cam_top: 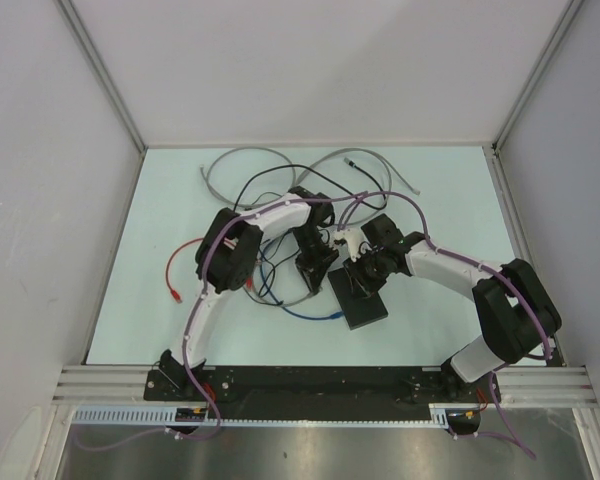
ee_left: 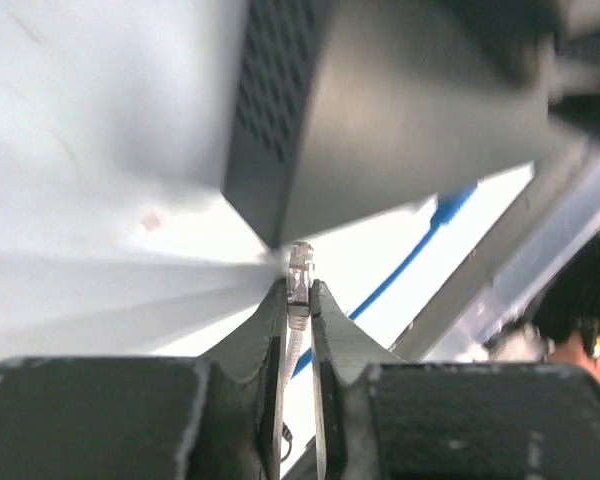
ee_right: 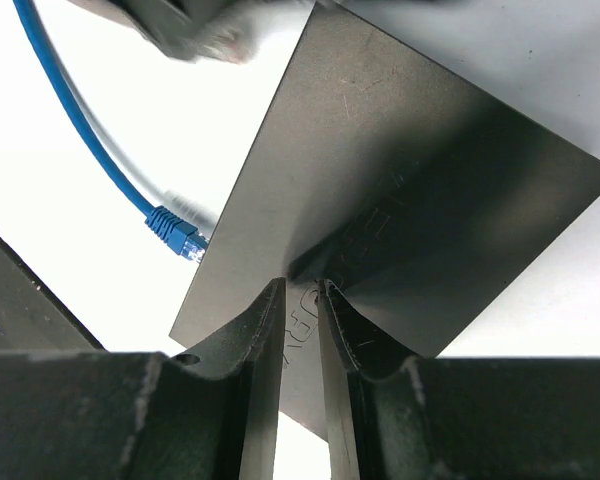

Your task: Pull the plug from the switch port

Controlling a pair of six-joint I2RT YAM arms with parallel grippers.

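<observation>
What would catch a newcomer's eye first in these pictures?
Both arms meet at mid-table over a flat black box, amid a tangle of grey, red and blue cables. The left fingers pinch a clear plug just off the box's corner, while the right fingers press on its top.

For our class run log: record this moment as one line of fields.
left hand: shut on clear cable plug | plug: out, beside flat matte-black rectangular switch box | right hand: over box top

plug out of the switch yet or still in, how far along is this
Looks out: the left hand is shut on a clear plug, which sits free beside the black switch. The right hand presses on the switch top, steadying it. Left: carry the plug clear and release it.
</observation>
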